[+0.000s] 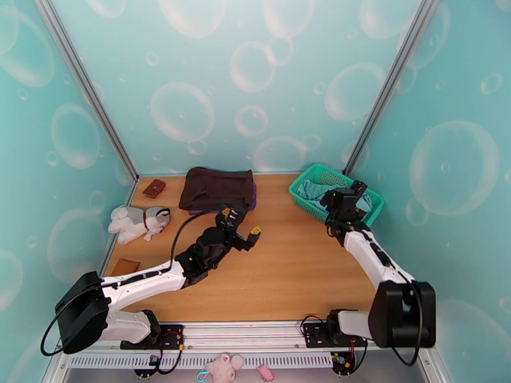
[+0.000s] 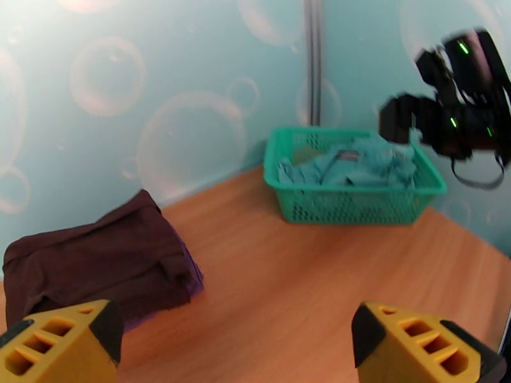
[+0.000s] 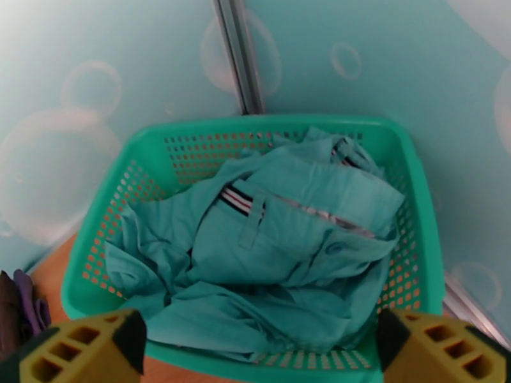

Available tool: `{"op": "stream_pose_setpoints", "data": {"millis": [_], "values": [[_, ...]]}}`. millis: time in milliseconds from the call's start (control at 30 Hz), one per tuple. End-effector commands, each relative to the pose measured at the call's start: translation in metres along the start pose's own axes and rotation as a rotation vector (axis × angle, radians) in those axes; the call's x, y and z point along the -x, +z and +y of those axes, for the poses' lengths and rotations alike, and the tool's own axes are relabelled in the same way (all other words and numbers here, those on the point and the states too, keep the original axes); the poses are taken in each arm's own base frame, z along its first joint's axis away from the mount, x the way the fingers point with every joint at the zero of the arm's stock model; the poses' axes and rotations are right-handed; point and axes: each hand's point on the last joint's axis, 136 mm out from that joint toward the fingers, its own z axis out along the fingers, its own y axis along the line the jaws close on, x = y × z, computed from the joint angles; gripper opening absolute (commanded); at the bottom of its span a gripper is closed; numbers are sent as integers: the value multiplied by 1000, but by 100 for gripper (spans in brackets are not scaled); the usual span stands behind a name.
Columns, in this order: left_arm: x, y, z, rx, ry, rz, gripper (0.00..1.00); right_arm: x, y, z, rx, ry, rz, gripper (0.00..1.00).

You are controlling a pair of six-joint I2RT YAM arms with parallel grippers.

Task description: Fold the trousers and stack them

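Zero folds done; I judge the task to be at its very start. Left jaws are released and empty, hovering over the mid table point(image 1: 294, 269), just off the 5 o'clock corner of the dark brown folded garment point(image 1: 217, 186). Right jaws are also spread wide with nothing held, poised above the near rim of the green basket point(image 1: 303, 202), which sits at 2 o'clock on the table in the top view. The trousers point(image 3: 274, 250) lie crumpled inside that basket, striped waistband facing up. The brown garment lies at 12 o'clock by the back wall, with a purple cloth point(image 2: 191, 276) edge showing under it, so it's probably the stack target. Remaining: grab trousers, pull out, spread flat, fold, stack.
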Motion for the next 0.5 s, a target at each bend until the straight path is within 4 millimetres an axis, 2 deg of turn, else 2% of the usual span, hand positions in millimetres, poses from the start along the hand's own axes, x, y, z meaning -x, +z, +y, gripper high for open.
{"op": "stream_pose_setpoints", "data": {"millis": [0, 67, 100, 233, 400, 467], "values": [[-23, 5, -18, -41, 162, 49, 99, 6, 35, -5, -84, 33, 107, 99], [-30, 11, -17, -4, 152, 46, 99, 10, 56, -4, -124, 10, 142, 99], [-34, 14, -23, -30, 152, 47, 99, 10, 66, -3, -136, 2, 167, 99], [-44, 9, -43, -61, 233, -21, 100, -4, 95, -1, -195, -51, 262, 99], [-44, 2, -48, -44, 245, -73, 99, -50, 122, -19, -298, -114, 376, 99], [-43, 0, -52, -50, 248, -70, 99, -67, 132, -17, -284, -120, 415, 99]]}}
